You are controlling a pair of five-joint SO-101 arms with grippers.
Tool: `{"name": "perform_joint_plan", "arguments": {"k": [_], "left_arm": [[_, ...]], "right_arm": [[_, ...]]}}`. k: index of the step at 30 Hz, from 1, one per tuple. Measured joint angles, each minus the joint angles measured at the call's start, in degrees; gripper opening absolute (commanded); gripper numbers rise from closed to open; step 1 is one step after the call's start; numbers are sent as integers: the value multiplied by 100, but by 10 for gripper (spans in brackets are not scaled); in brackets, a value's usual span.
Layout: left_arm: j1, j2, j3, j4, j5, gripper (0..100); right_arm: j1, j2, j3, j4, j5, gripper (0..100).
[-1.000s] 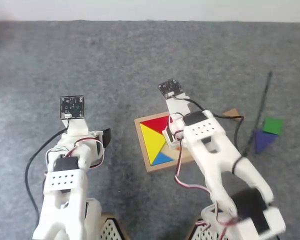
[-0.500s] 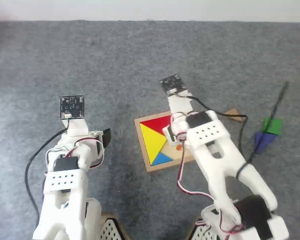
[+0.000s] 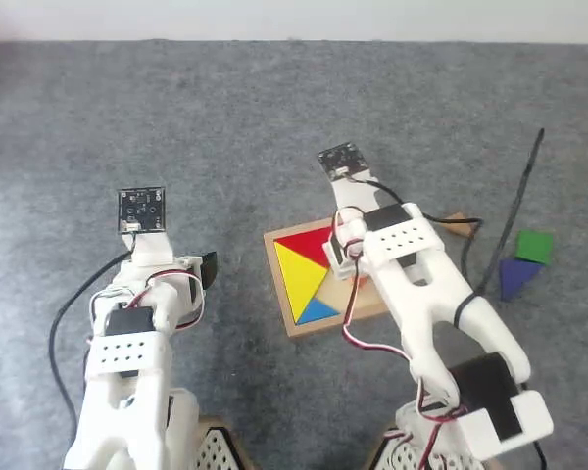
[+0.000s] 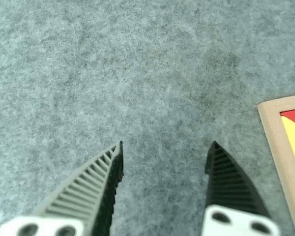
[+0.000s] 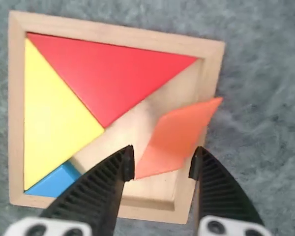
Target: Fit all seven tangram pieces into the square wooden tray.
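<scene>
The square wooden tray (image 5: 113, 32) holds a red triangle (image 5: 108, 73), a yellow triangle (image 5: 54, 113) and a small blue piece (image 5: 54, 179). My right gripper (image 5: 162, 163) is shut on an orange parallelogram (image 5: 174, 135), which hangs tilted over the tray's bare part with one tip past the rim. In the high view the right arm (image 3: 402, 255) covers half of the tray (image 3: 292, 326). A green square (image 3: 535, 246) and a purple triangle (image 3: 516, 276) lie on the carpet to the tray's right. My left gripper (image 4: 167, 147) is open over bare carpet, left of the tray's rim (image 4: 275, 142).
Grey carpet covers the table. A thin black rod (image 3: 517, 211) slants beside the green square. The left arm (image 3: 142, 294) stands left of the tray, with open carpet beyond it and behind the tray.
The right arm has shifted slightly away from the front edge over the tray, and the bit of orange that showed under it is now hidden. The black rod swung. The left arm has not moved.
</scene>
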Motion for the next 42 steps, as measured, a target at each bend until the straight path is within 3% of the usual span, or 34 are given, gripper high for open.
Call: {"name": "perform_joint_plan", "arguments": {"k": [10,19,28,42], "left_arm": [[0,0,0,0,0,269],[0,0,0,0,0,269],[0,0,0,0,0,269],[0,0,0,0,0,269]], "right_arm": [[176,35,0,0,123,191],[-624,35,0,0,123,192],[-677,492,-44,-141,141,191],[-369,1996,-1846,-44,352,191]]}}
